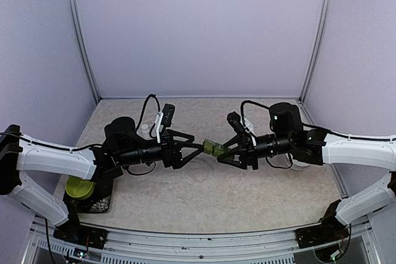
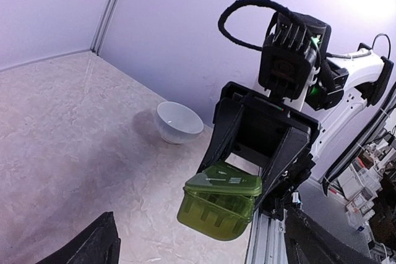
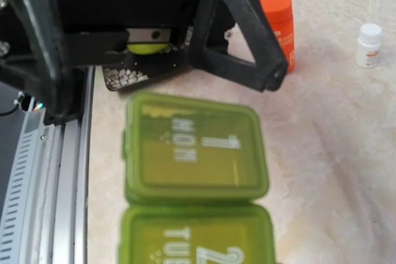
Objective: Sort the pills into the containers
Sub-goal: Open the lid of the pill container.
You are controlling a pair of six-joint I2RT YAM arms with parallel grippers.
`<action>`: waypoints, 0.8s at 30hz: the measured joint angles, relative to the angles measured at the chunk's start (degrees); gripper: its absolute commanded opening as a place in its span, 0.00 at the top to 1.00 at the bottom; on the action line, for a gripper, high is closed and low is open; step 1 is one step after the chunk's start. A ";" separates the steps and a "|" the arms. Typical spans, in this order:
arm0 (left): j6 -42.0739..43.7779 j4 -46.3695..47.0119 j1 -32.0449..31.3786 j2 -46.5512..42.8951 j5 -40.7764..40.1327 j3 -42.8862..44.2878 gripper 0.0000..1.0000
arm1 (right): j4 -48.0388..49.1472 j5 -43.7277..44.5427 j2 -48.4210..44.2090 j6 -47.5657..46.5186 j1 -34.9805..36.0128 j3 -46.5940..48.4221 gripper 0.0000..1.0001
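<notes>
Pill box (image 2: 213, 211): in the air over the middle of the table (image 1: 185, 196), well away from every edge. It is translucent green, and the lids marked MON and TUE lie down.
Right gripper (image 2: 236, 187): clamped on one end of the box, with a finger on each side wall.
Left gripper (image 1: 201, 146): fingers spread wide and gripping nothing, with the tips just beside the box.
Pills: none visible.
Handling: judged light, made of stiff thin plastic, smooth and probably slippery. The hinged lids may pop open.
Hold: across the side walls below the lid seam, leaving the lids free.
</notes>
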 measured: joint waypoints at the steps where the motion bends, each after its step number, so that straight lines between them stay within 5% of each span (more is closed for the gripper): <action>1: 0.28 -0.72 -0.02 0.00 0.00 0.11 0.10 | -0.15 0.04 0.00 -0.07 0.00 0.00 0.65; 24: 0.17 -6.51 0.94 5.38 0.76 4.39 0.18 | -3.54 4.42 2.10 -2.82 2.01 0.33 0.65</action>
